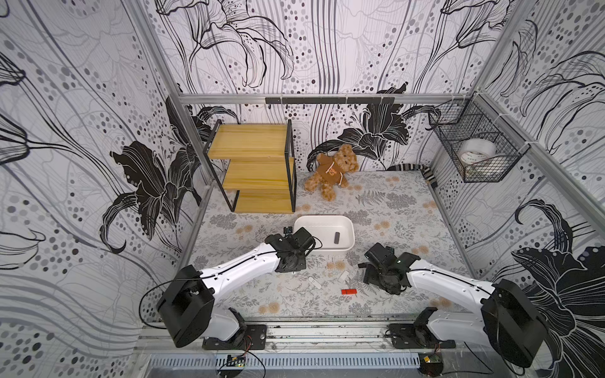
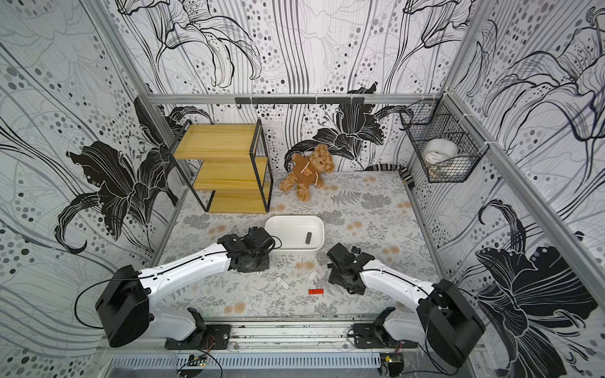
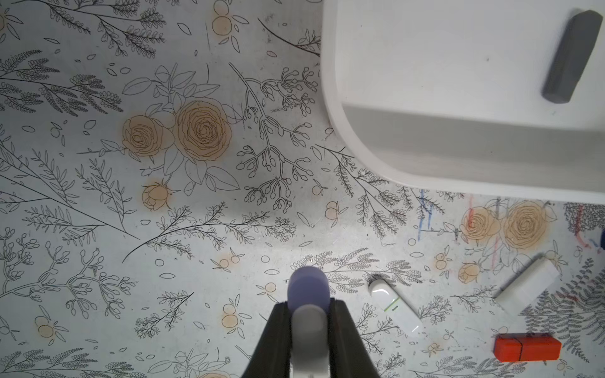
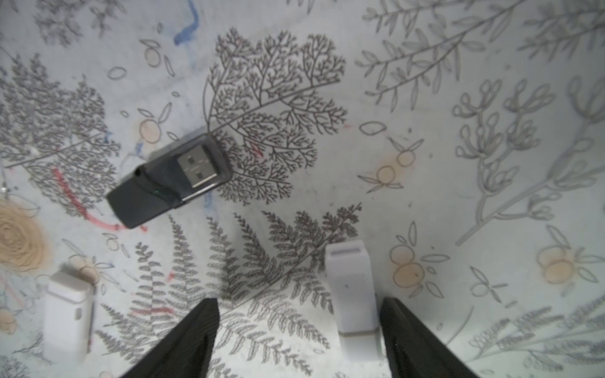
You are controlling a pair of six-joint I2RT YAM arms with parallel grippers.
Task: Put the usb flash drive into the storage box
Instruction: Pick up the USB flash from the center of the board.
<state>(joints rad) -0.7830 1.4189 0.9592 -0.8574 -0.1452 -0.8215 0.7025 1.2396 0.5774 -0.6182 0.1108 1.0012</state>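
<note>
Broadly, the surface is a flat matt sheet printed with grey ferns and tan roses and scuffed with pen marks. On it stands the box, a shallow white plastic tub with rounded corners and smooth, plain walls. A grey drive, a faceted matt bar, lies flat on its floor.

The left end effector hangs just beside the box's near corner. Its black tapered jaws are pressed onto the lilac drive across the narrow sides of the pale body, and the rounded lilac cap sticks out in front. This drive is off the surface and, as far as I can judge, not yet over the box.

The right end effector is spread, low over the surface. A white drive lies between its jaws, close to one and apparently gripped by neither. Near it lies a black drive whose clear cap shows the metal plug. A boxy red drive lies further off.

Such a drive should be light, stiff and smooth enough to slip. The long flat sides of the body are the place to hold, not the cap, which might pull off. It looks sturdy enough for a short drop.
</note>
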